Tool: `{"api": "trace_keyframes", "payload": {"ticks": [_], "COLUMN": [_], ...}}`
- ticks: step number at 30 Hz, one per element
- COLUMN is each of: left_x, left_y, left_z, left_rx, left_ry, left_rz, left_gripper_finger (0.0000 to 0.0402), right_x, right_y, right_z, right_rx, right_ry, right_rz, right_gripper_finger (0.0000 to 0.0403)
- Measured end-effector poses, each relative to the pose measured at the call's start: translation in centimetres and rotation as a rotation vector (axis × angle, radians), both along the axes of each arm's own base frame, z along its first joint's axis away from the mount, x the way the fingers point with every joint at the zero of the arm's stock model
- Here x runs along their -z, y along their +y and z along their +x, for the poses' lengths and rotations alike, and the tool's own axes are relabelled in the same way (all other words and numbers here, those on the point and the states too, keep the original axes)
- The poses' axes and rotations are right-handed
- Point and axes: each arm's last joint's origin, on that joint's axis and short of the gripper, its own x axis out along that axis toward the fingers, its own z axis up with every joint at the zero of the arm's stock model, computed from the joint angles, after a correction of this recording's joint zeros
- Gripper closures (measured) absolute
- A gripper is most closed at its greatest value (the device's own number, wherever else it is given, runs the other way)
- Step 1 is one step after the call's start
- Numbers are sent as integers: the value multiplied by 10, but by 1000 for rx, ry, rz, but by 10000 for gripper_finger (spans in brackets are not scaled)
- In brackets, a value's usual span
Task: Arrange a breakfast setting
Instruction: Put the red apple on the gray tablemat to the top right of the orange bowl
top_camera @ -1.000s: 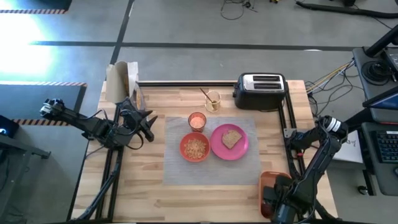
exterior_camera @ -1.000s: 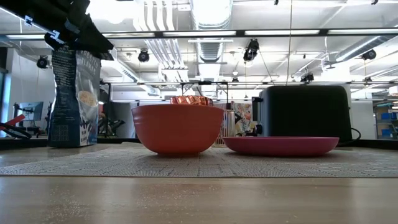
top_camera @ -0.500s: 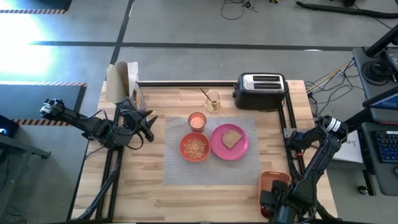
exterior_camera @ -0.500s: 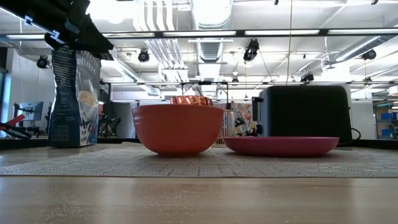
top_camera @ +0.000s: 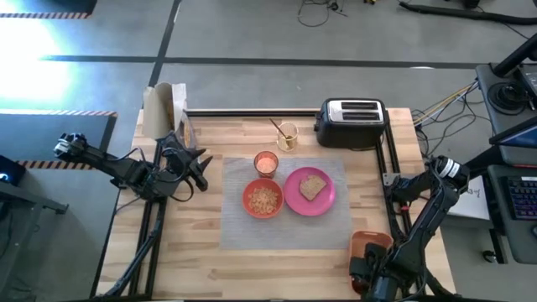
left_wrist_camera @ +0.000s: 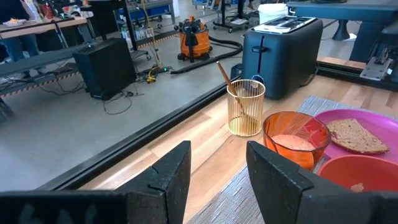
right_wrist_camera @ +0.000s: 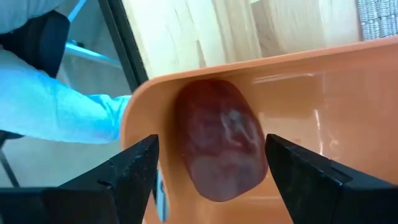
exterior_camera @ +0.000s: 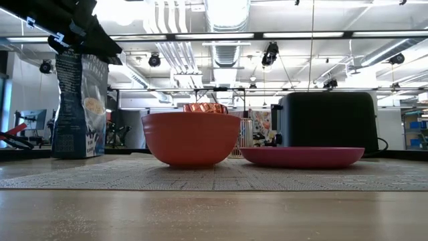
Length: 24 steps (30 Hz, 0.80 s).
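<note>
A round pink plate [top_camera: 325,201] with a brown toast slice [top_camera: 313,187], an orange-red bowl [top_camera: 248,200] of cereal and a small orange cup [top_camera: 266,164] stand on a grey mat [top_camera: 252,231]. A gold spoon [top_camera: 277,127] stands in a gold wire holder [left_wrist_camera: 245,109]. The dark red fruit [right_wrist_camera: 221,146] lies in a corner of the orange tray [top_camera: 373,243] at the near right. My right gripper [right_wrist_camera: 211,155] is open over the tray, one finger on either side of the fruit. My left gripper [left_wrist_camera: 217,152] is open and empty at the table's left edge [top_camera: 191,168].
A black-and-silver toaster [top_camera: 352,122] stands at the far right. A cereal bag [top_camera: 159,109] stands at the far left corner. A rail [top_camera: 252,111] runs along the far edge. A light blue sleeve [right_wrist_camera: 56,99] shows beyond the tray's wall [right_wrist_camera: 143,99].
My right gripper has shifted a little toward the table's near edge over the orange tray. Everything else has stayed where it was.
</note>
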Motion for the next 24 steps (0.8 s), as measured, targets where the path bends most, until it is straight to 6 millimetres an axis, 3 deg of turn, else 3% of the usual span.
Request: {"api": "trace_keyframes", "payload": {"ticks": [24], "left_x": [0], "left_y": [0], "left_z": [0], "left_rx": [1], "left_ry": [1], "left_rz": [0], "left_gripper_finger": [263], "right_x": [19], "right_y": [-6], "right_z": [-7], "right_rx": [-23], "right_ry": [90], "right_rz": [18], "right_gripper_finger": [122]}}
